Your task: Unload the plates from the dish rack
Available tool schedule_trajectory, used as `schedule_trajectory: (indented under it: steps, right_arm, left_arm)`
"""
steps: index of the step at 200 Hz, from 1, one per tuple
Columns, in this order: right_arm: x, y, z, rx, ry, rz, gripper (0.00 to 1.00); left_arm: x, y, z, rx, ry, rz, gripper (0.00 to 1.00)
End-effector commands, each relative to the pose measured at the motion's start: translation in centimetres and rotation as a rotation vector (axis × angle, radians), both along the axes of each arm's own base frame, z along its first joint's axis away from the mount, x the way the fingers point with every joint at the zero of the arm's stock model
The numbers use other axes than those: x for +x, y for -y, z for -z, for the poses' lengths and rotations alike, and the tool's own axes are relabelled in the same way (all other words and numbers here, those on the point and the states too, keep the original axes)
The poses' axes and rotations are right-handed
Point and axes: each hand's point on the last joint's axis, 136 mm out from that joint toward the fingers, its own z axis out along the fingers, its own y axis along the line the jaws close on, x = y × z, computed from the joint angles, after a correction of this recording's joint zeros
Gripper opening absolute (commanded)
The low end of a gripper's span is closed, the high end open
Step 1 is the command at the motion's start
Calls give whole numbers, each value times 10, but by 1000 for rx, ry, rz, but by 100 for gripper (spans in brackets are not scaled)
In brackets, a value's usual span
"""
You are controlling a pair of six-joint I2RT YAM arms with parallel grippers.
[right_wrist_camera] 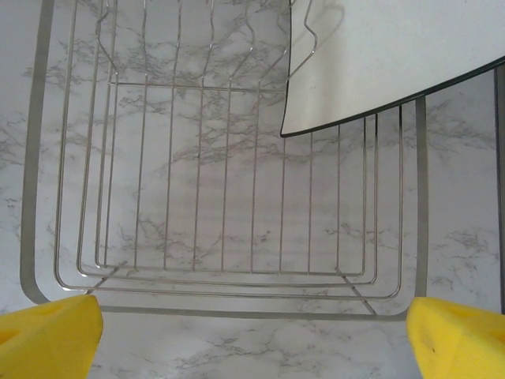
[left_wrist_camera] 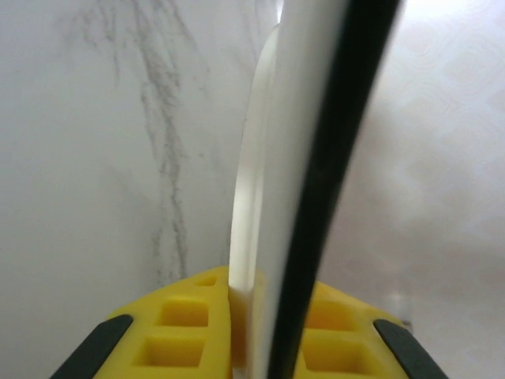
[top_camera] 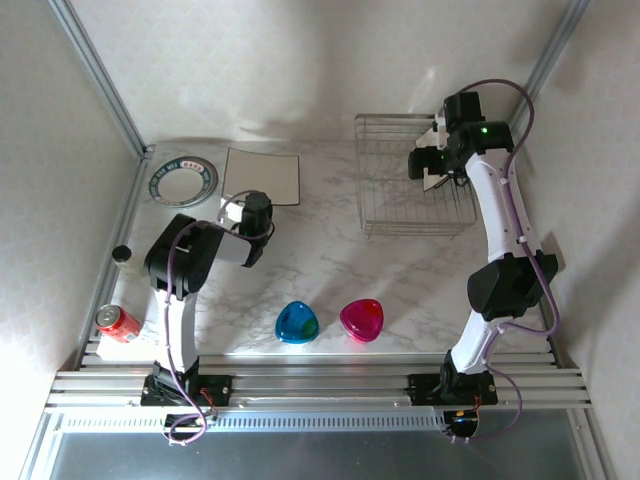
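The left gripper (left_wrist_camera: 260, 335) pinched a white plate (left_wrist_camera: 296, 158) by its rim, edge-on, probably ready to lay it down. At two o'clock on the table, the right gripper (right_wrist_camera: 252, 332) hung wide apart over the dish rack (right_wrist_camera: 229, 272), seemingly lined up for the square plate (right_wrist_camera: 379, 63).

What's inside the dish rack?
The dish rack holds one white, dark-rimmed plate in a corner; elsewhere bare wires over the marble table. Anything behind that plate is hidden.

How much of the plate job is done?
Done: a round white plate with a dark patterned rim lies on the marble table. In hand: the left gripper is shut on a square cream plate, seen edge-on. Left: one dark-edged square white plate leans in the silver wire dish rack, under the open right gripper.
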Motion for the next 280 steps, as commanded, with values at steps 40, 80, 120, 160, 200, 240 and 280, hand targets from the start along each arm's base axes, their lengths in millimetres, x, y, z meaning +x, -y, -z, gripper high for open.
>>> schedule_trajectory:
  steps: [40,80,120,160,200,240,280]
  right_arm:
    - [-2,-9,2,-1,-14,-31,99]
    - [3,-12,4,6,-17,-37,99]
    - [4,-14,3,7,-16,-41,99]
    - [5,-15,2,10,-13,-44,99]
    - [7,-19,-1,24,-6,-54,99]
    - [8,-23,-1,28,-8,-58,99]
    - [8,-27,0,31,-8,-67,99]
  left_arm:
    - [28,0,-58,-108,206,-72,0]
    - [37,2,-48,-124,191,-66,0]
    - [42,-5,-39,-119,163,-67,0]
    - [39,-11,-26,-125,121,-71,0]
    - [38,-12,-8,-139,67,-48,0]
    - [35,-12,2,-162,37,-7,0]
    - [28,-15,6,-151,18,-10,2]
